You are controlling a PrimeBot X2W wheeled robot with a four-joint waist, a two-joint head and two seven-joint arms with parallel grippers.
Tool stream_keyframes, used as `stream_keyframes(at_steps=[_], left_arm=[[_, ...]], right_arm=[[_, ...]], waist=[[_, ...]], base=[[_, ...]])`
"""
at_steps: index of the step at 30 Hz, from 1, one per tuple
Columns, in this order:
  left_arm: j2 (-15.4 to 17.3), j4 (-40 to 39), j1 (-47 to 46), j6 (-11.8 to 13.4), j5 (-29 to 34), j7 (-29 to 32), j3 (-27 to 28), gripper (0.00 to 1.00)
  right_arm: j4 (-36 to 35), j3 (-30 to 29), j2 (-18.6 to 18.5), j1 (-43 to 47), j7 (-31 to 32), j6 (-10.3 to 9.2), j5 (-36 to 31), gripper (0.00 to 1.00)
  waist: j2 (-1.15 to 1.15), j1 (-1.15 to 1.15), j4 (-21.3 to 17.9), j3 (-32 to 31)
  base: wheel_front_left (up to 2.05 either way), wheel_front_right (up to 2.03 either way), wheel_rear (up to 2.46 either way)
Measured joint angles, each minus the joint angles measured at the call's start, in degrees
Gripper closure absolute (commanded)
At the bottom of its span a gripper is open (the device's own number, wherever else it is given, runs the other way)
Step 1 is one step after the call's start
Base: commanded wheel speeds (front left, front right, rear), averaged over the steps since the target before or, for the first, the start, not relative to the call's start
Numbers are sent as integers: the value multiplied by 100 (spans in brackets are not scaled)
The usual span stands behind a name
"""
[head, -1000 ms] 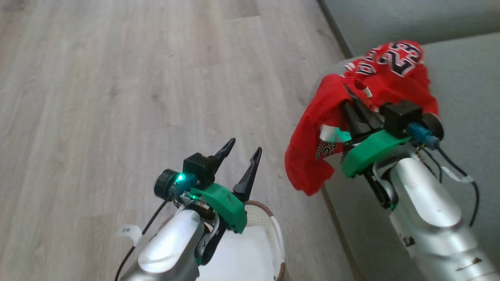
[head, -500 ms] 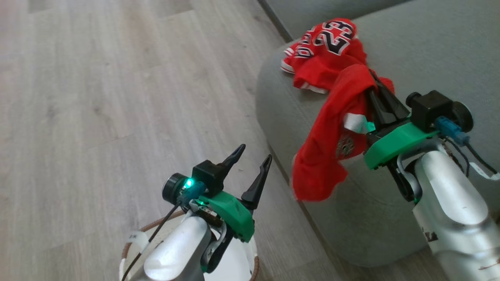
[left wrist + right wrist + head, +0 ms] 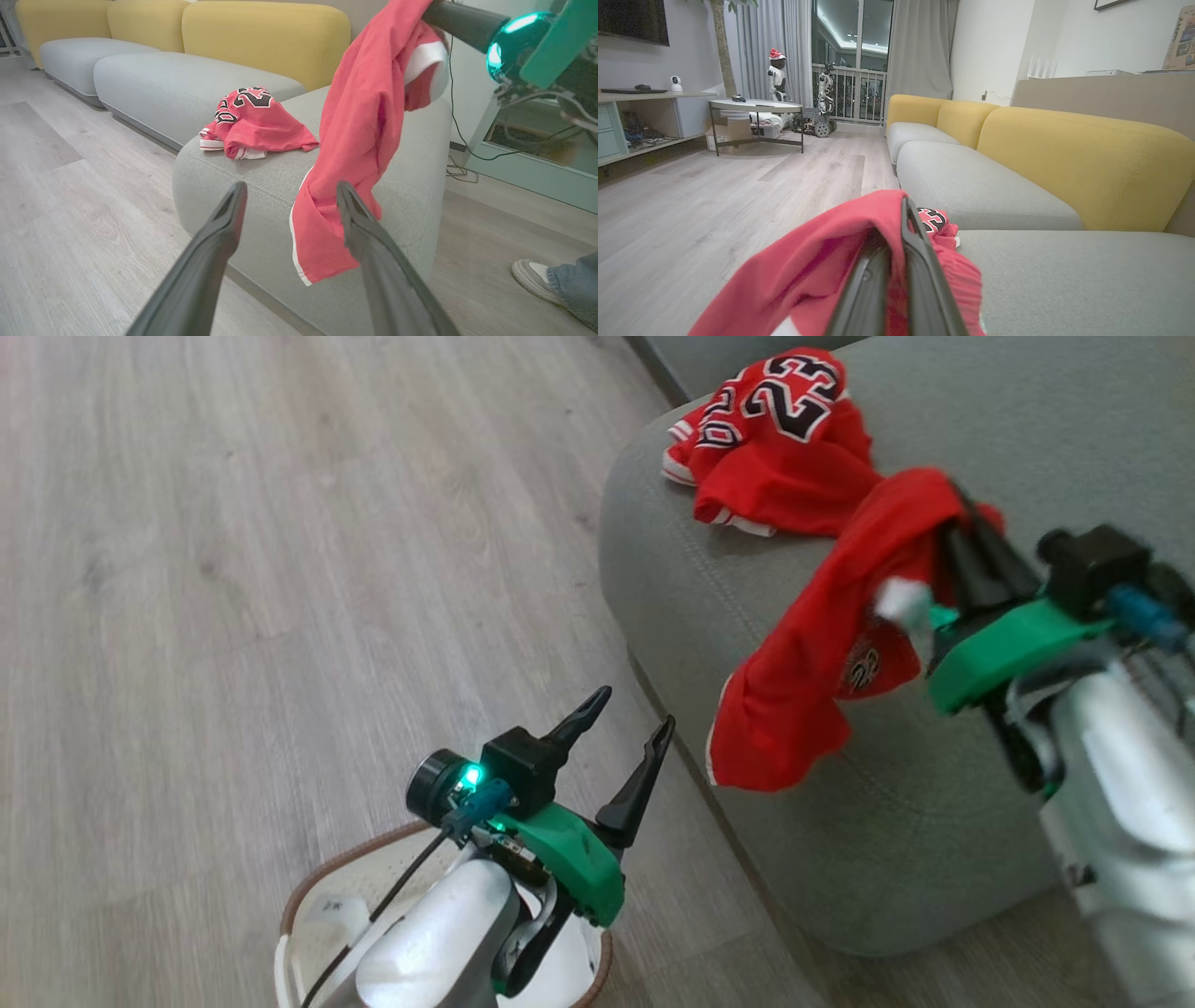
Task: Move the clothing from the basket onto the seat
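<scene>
The large grey-green upholstered seat (image 3: 840, 859) spread from twelve to four o'clock, a red numbered jersey (image 3: 775, 457) lying on it at one. The right tool (image 3: 971, 546), clamped on a red white-trimmed garment (image 3: 803, 691), held it dangling past the seat's front edge; released there, it could slide to the floor (image 3: 280, 569). The left tool (image 3: 635, 706), jaws apart, hung over the white perforated basket (image 3: 317, 887) at seven o'clock.

We saw a pale wooden floor (image 3: 233, 569) spreading wide. Yellow back cushions (image 3: 1087, 158) stood side by side in a row. Farther off, a round table (image 3: 755, 105) stood between a low sideboard (image 3: 689, 116) and grey curtains (image 3: 920, 46). A person's shoe (image 3: 532, 275) and jeans leg (image 3: 579, 284) rested on the floor.
</scene>
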Motion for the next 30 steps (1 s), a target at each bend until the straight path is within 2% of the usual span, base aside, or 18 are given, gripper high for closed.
stream_keyframes(at_steps=[8, 17, 23, 30], left_arm=[[7, -54, -36, 10, 146, -1, 5, 0], [224, -287, -587, 54, 363, -5, 77, 0], [323, -501, -989, 52, 477, 13, 134, 0], [445, -725, -1307, 57, 556, 83, 145, 0]], right_arm=[[588, -100, -403, -1286, 115, 0, 54, 100], [1581, -901, -1043, -3129, 86, 0, -321, 100], [2009, -1879, -1293, -4155, -83, 0, -1051, 100], [2217, -3242, -1290, -4339, -146, 0, -2296, 100]], waist=[[0, 0, 295, 395], [0, 0, 707, 1294], [0, 0, 1038, 1956], [0, 1, 1507, 2636]], base=[[0, 0, 0], [0, 0, 0], [0, 0, 0], [0, 0, 0]])
